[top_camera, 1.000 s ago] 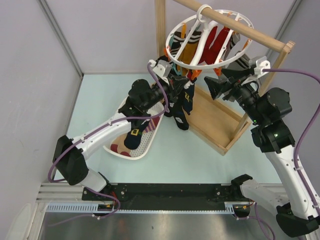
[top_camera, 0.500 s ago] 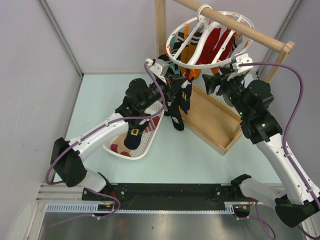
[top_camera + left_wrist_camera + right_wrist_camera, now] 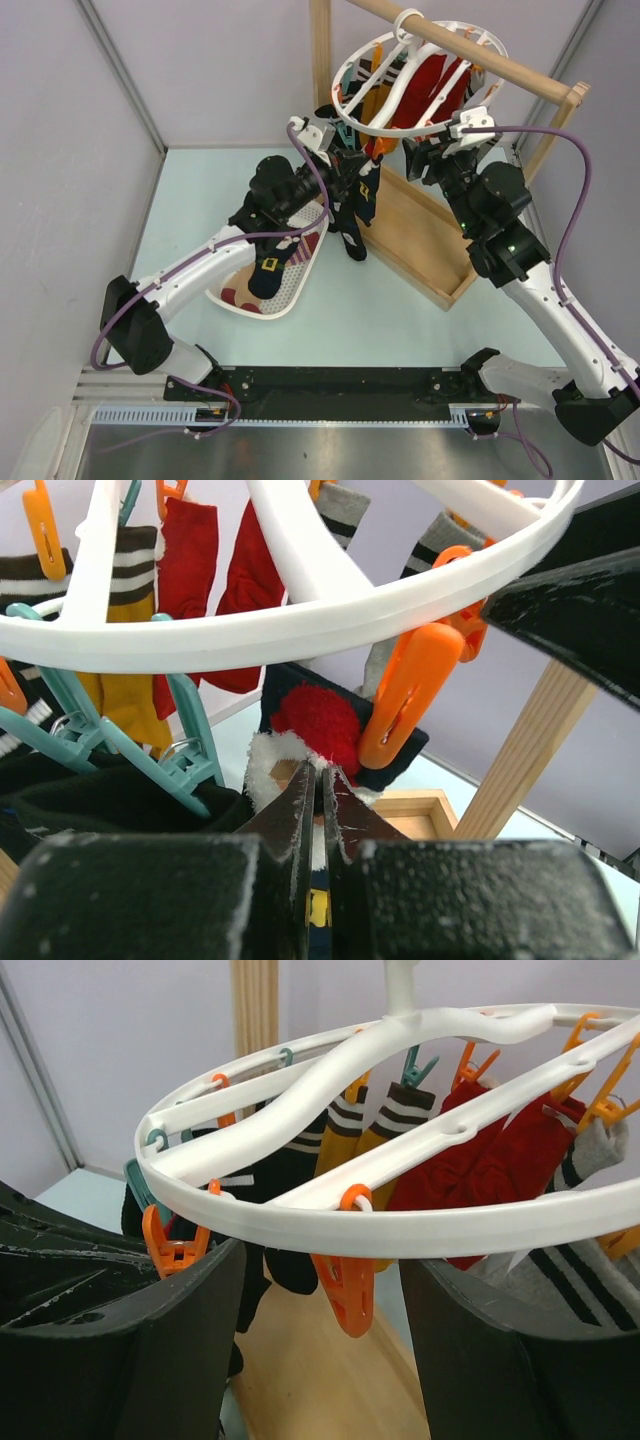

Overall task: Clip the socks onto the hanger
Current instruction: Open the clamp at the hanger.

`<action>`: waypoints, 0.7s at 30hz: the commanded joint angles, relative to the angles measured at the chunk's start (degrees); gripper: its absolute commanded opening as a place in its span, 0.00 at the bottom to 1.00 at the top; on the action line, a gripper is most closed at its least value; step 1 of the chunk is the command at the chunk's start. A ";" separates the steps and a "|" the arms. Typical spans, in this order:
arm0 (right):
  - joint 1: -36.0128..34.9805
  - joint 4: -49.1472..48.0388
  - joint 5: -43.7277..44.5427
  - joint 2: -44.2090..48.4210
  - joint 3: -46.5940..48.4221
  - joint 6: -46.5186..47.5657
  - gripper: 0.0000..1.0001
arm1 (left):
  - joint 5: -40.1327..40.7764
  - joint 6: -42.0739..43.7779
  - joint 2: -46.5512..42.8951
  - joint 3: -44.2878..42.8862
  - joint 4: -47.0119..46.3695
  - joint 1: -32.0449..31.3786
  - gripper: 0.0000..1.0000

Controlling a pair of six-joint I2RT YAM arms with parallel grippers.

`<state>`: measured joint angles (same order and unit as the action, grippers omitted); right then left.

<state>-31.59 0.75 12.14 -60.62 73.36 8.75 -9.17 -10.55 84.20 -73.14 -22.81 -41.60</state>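
The white ring hanger point(image 3: 352, 122) hangs from the wooden rail, with several socks point(image 3: 432, 85) clipped to it. My left gripper point(image 3: 350, 172) is shut on a navy sock point(image 3: 357, 218) with a red pom and white trim point(image 3: 318, 720). It holds the sock's top up under the ring point(image 3: 300, 620), and the sock's length hangs below. An orange clip point(image 3: 405, 695) overlaps that sock's top; I cannot tell whether it bites. My right gripper point(image 3: 322, 1260) is open just under the ring point(image 3: 420, 1232), with another orange clip point(image 3: 345, 1290) between its fingers point(image 3: 130, 1360).
A wooden frame tray point(image 3: 430, 240) stands under the hanger, with a post point(image 3: 320, 50) and a rail point(image 3: 480, 55). A white basket point(image 3: 293, 290) holding more socks point(image 3: 268, 270) sits below the left arm. Teal clips point(image 3: 180, 745) hang left of my left jaws.
My right gripper has moved slightly left and turned, staying at the hanger's rim. My left gripper with the sock has shifted slightly left.
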 commanded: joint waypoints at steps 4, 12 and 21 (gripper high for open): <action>-5.23 -5.58 12.53 -2.83 0.29 6.53 0.71 | -0.32 -1.14 -2.55 -0.42 -1.19 0.38 0.08; -7.96 -7.78 18.88 -4.95 0.38 9.96 0.72 | -0.41 -1.14 -2.99 -0.25 -0.92 0.38 0.08; -9.80 -13.58 25.30 -6.70 0.38 14.71 0.64 | -0.32 -0.88 -2.64 -0.60 -0.66 0.47 0.08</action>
<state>-40.45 -6.87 32.71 -66.39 73.19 20.10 -9.21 -10.59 83.57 -73.14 -22.52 -41.50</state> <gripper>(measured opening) 0.661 0.077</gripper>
